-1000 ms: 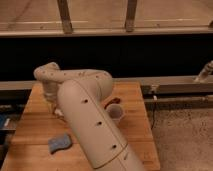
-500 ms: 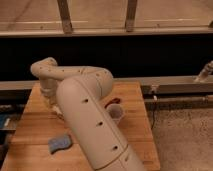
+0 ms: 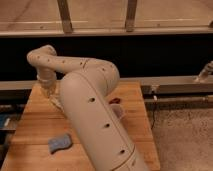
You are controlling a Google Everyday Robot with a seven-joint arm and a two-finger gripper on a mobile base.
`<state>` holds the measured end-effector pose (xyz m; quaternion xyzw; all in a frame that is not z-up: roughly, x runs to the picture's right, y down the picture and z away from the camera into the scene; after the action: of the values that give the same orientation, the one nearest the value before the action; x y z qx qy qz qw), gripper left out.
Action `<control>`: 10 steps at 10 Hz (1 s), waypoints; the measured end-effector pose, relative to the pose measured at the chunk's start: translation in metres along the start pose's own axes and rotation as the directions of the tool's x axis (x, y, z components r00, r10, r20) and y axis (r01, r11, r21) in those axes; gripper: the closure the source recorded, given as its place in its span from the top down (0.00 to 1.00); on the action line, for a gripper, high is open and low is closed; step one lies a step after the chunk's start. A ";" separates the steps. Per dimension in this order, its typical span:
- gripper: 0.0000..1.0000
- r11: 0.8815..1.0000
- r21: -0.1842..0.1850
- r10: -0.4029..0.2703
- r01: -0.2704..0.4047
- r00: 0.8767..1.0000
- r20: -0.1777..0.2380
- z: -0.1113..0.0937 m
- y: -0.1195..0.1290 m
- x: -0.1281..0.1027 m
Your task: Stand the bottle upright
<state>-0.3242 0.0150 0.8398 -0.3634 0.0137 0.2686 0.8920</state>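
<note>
My beige arm (image 3: 95, 115) rises from the bottom centre, bends at the back and reaches left. Its wrist points down over the back left of the wooden table (image 3: 35, 130). The gripper (image 3: 54, 101) hangs just below the wrist, well above the tabletop and partly hidden by the forearm. It is shut, and I cannot make out anything held in it. The bottle is out of view, possibly hidden behind the arm.
A blue-grey cloth-like pad (image 3: 60, 143) lies at the front left of the table. A translucent cup (image 3: 118, 111) and a dark bar with red (image 3: 116, 100) peek out right of the arm. A dark low wall with a metal rail (image 3: 175, 85) runs behind.
The elbow and wrist have risen, the wrist also shifting slightly left, lifting the gripper well above the table. The pad, cup and bar have not moved.
</note>
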 end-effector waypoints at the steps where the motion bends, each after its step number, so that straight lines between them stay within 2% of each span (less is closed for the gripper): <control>1: 0.00 1.000 0.019 -0.002 0.002 1.000 0.020 -0.011 -0.007 -0.006; 7: 0.00 0.999 0.041 -0.026 0.022 0.995 0.093 -0.030 -0.022 -0.035; 10: 0.00 0.998 0.054 -0.038 0.031 0.988 0.147 -0.049 -0.028 -0.049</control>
<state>-0.3437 -0.0566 0.8325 -0.3194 -0.0516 0.2789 0.9042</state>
